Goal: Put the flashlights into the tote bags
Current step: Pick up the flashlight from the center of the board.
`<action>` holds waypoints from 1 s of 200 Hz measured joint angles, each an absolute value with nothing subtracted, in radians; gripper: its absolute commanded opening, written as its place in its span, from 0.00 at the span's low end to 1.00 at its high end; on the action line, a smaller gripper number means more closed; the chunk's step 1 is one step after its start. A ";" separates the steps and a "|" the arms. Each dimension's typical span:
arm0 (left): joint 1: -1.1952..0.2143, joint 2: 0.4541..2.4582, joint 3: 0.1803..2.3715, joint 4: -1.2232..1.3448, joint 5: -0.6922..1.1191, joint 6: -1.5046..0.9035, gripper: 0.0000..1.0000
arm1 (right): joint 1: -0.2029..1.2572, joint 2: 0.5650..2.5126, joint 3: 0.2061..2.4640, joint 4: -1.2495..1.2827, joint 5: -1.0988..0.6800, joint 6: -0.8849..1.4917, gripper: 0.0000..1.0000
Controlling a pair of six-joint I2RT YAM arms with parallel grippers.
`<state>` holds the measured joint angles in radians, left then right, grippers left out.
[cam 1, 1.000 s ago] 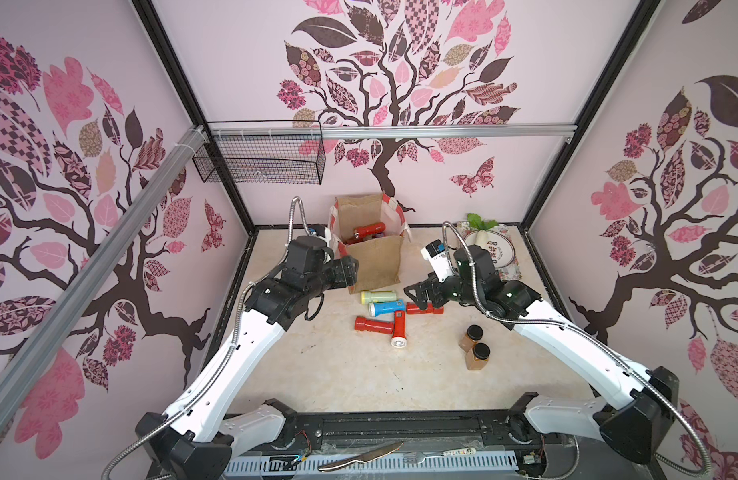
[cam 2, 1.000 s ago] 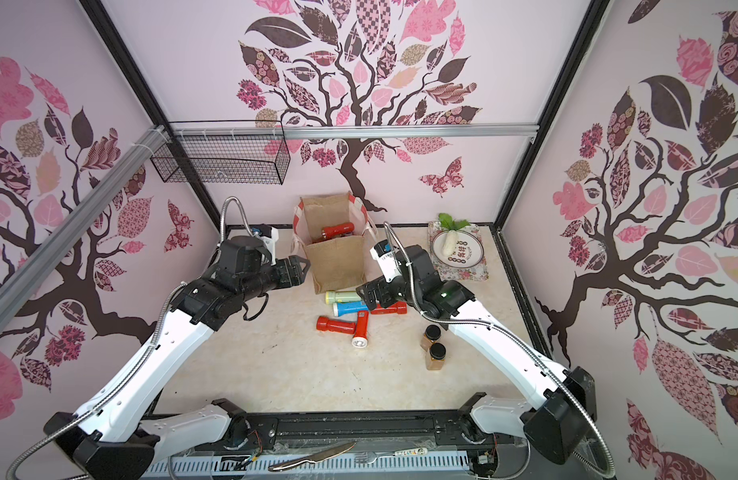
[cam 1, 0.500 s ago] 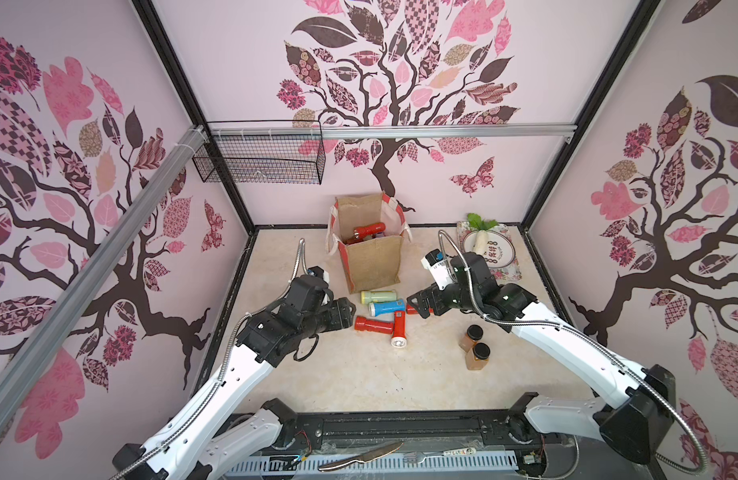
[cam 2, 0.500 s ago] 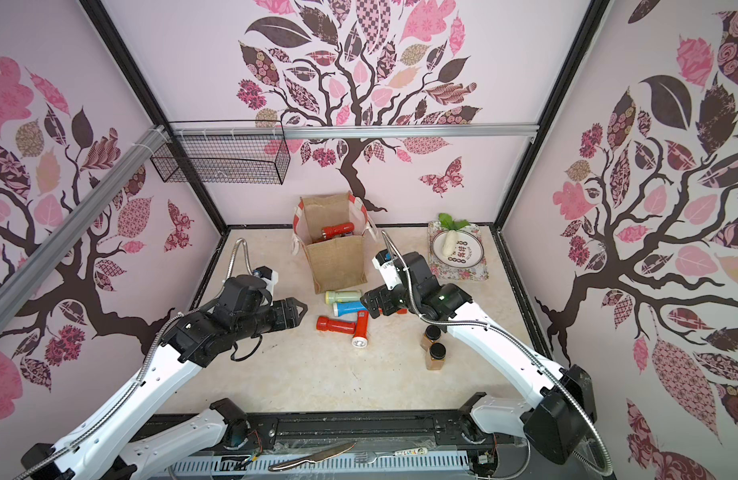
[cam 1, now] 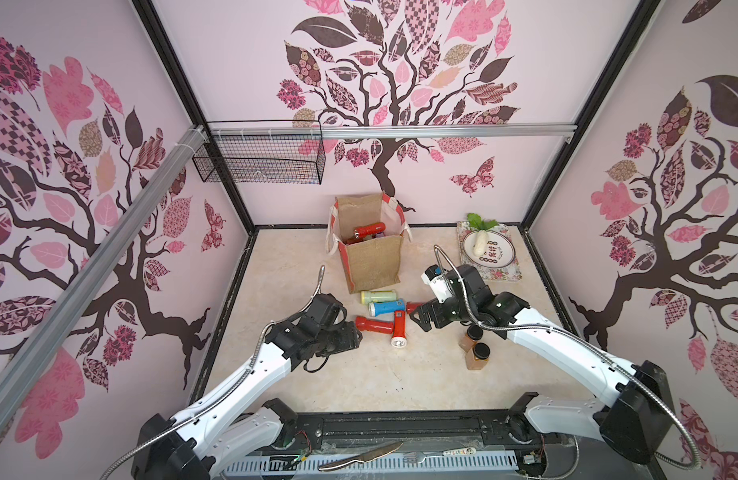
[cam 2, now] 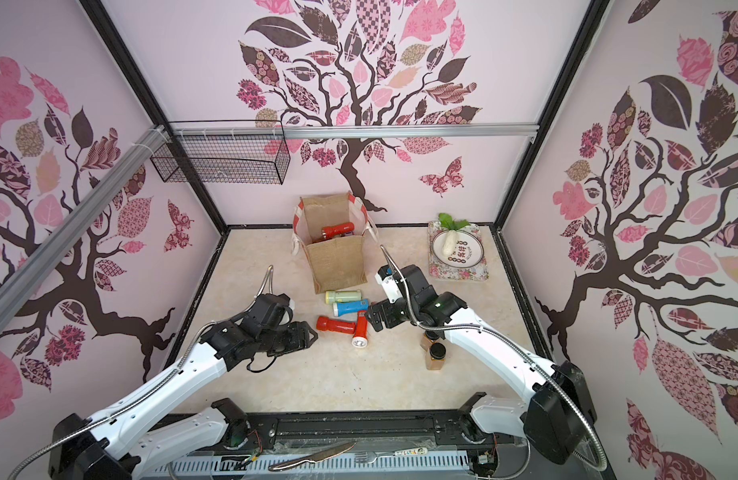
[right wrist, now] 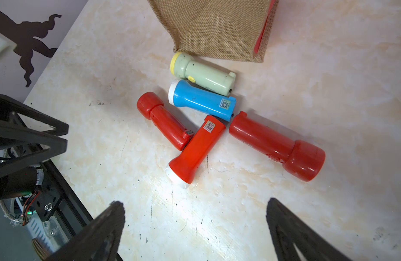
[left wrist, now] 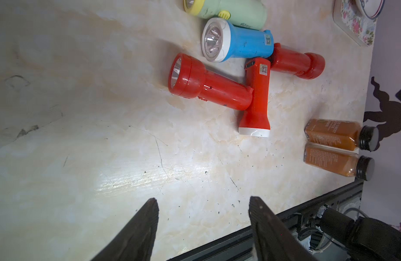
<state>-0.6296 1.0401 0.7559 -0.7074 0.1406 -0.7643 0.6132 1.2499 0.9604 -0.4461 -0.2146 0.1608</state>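
The tan burlap tote bag (cam 1: 371, 262) (cam 2: 337, 266) stands at the back of the table with a red flashlight (cam 1: 369, 230) showing in its mouth. In front of it lie a pale green flashlight (cam 1: 380, 296) (right wrist: 204, 74), a blue one (cam 1: 386, 307) (left wrist: 240, 44), a red one (cam 1: 373, 325) (left wrist: 213, 85), an orange-red one with a white head (cam 1: 398, 330) (right wrist: 199, 146) and another red one (right wrist: 276, 146) (left wrist: 294, 63). My left gripper (cam 1: 357, 333) (left wrist: 201, 200) is open and empty, low beside the red flashlight's head. My right gripper (cam 1: 419, 318) (right wrist: 195, 203) is open wide and empty over the right end of the group.
Two amber jars with black lids (cam 1: 475, 345) (left wrist: 333, 135) stand just right of the flashlights, under my right forearm. A floral tray (cam 1: 508, 270) with a plate and a white radish sits at the back right. A wire basket (cam 1: 259, 160) hangs on the back wall.
My left arm has swung down from beside the tote bag to the table next to the red flashlight, its jaws narrowing somewhat. My right gripper has dropped slightly over the flashlights.
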 measured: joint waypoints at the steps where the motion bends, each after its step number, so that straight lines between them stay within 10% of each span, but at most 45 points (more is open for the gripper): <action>1: -0.630 1.042 0.756 -0.706 0.141 -0.764 0.65 | 0.612 1.250 0.959 -0.446 -0.214 0.162 1.00; 63: -0.702 1.253 0.775 -0.583 0.139 -0.760 0.62 | 0.488 1.269 0.947 -0.433 -0.224 0.203 1.00; 200: -0.703 1.617 0.979 -0.458 0.047 -0.874 0.87 | 0.488 1.312 0.968 -0.414 -0.212 0.203 1.00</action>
<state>-0.7033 1.6169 0.9787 -0.4583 0.0467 -0.8738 0.4885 1.3117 0.9676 -0.4145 -0.2123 0.2031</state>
